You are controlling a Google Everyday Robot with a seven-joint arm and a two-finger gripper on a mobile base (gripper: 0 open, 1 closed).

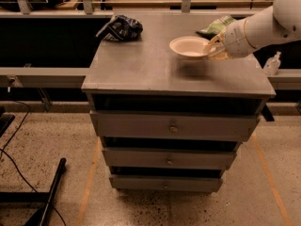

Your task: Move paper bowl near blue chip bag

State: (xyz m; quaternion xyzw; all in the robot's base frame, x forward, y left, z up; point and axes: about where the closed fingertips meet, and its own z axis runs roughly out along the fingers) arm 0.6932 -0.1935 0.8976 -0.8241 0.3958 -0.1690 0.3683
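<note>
The paper bowl (188,46) is a cream shallow bowl held just above the grey cabinet top (141,69), right of the middle, with its shadow on the surface below it. My gripper (210,47) comes in from the right on a white arm and is shut on the bowl's right rim. The blue chip bag (120,28) is dark navy with white markings and lies at the back left corner of the top, well left of the bowl.
A light green chip bag (217,27) lies at the back right, behind my gripper. A small clear bottle (272,63) stands on the ledge to the right. The cabinet has three drawers below. A workbench runs behind.
</note>
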